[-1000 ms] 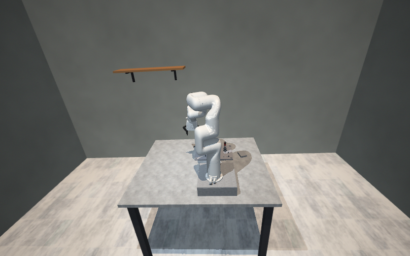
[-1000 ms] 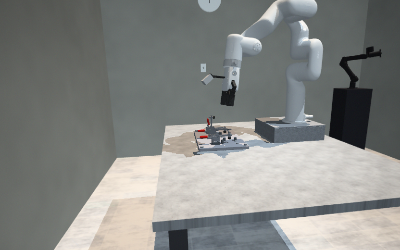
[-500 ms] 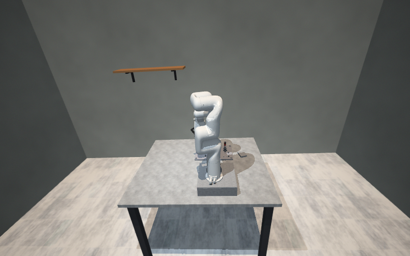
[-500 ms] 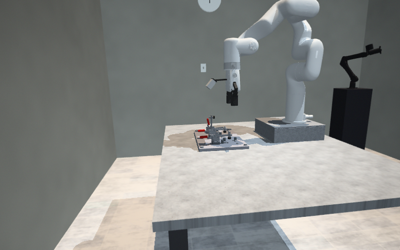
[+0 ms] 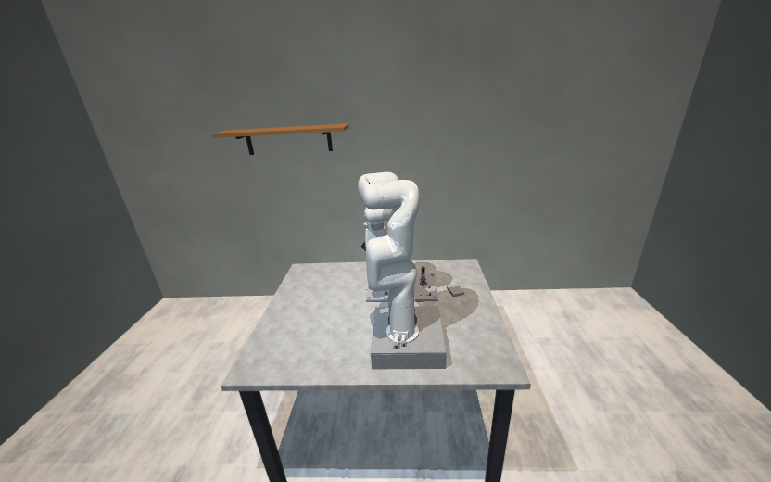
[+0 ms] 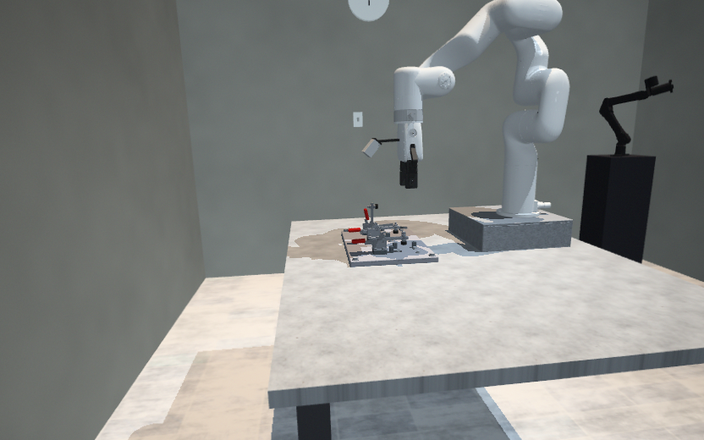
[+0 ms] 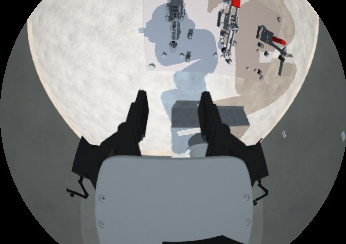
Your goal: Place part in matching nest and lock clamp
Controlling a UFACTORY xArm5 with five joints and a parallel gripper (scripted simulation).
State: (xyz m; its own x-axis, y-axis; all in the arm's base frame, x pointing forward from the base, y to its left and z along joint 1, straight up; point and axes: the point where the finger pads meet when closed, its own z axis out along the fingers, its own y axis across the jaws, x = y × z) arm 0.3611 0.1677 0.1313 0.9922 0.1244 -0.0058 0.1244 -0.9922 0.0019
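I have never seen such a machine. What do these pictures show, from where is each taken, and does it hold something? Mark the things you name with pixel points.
A white robot arm (image 5: 401, 209) (image 6: 519, 169) stands on a grey block (image 5: 408, 360) (image 6: 527, 236) on a table. The first picture looks from behind it, the second from the side, the third from its wrist. A fixture plate (image 6: 393, 262) (image 7: 155, 44) carries three clamps with red handles. Beside it lies a small flat part (image 5: 455, 291). The black-fingered gripper (image 6: 408, 187) (image 7: 173, 100) hangs above the plate, fingers partly apart, holding nothing.
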